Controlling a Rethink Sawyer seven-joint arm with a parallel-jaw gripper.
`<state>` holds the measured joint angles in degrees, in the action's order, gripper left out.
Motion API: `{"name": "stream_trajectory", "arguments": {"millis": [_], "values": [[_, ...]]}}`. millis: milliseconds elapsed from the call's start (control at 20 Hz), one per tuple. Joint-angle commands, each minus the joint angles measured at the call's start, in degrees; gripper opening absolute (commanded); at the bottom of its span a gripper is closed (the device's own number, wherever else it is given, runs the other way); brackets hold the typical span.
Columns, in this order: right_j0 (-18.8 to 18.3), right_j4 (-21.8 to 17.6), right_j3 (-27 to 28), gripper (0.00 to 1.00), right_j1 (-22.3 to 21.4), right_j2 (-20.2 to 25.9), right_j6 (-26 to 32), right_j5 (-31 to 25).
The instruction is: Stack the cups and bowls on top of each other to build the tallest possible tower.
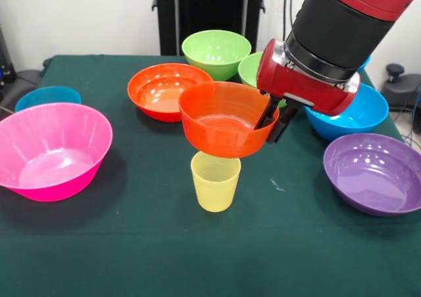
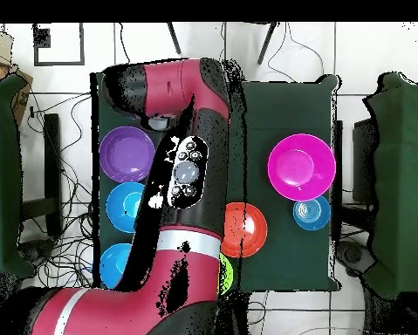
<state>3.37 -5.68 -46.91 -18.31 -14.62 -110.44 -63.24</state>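
My gripper (image 1: pixel 273 121) is shut on the right rim of an orange bowl (image 1: pixel 223 116), one finger inside and one outside. The bowl is upright, directly over the pale-yellow cup (image 1: pixel 216 180), which stands upright mid-table. The bowl's base is at the cup's rim; I cannot tell whether they touch. A second orange bowl (image 1: pixel 164 89) sits behind on the table and also shows in the overhead view (image 2: pixel 244 229). In the overhead view the arm (image 2: pixel 190 174) hides the gripper, the held bowl and the cup.
The big pink bowl (image 1: pixel 52 149) (image 2: pixel 301 166) lies at the left with a blue bowl (image 1: pixel 47 98) (image 2: pixel 311 212) behind it. Two lime green bowls (image 1: pixel 216 52) (image 1: pixel 252 70) stand at the back. A blue bowl (image 1: pixel 352 112) (image 2: pixel 125 207) and a purple bowl (image 1: pixel 375 172) (image 2: pixel 126 153) are at the right.
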Motion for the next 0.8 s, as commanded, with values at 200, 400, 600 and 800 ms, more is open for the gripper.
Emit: {"name": "stream_trajectory", "arguments": {"millis": [200,400,600,800], "values": [[-0.75,0.69,-4.21,0.0,-0.69,3.62,-4.37,-0.94],[-0.95,0.81,-4.61,0.0,-0.81,3.81,-4.08,-0.72],[-1.17,0.82,-6.26,0.0,-1.09,4.12,-3.84,1.04],[-1.34,0.78,-7.65,0.0,-1.41,4.3,-3.73,2.59]]}}
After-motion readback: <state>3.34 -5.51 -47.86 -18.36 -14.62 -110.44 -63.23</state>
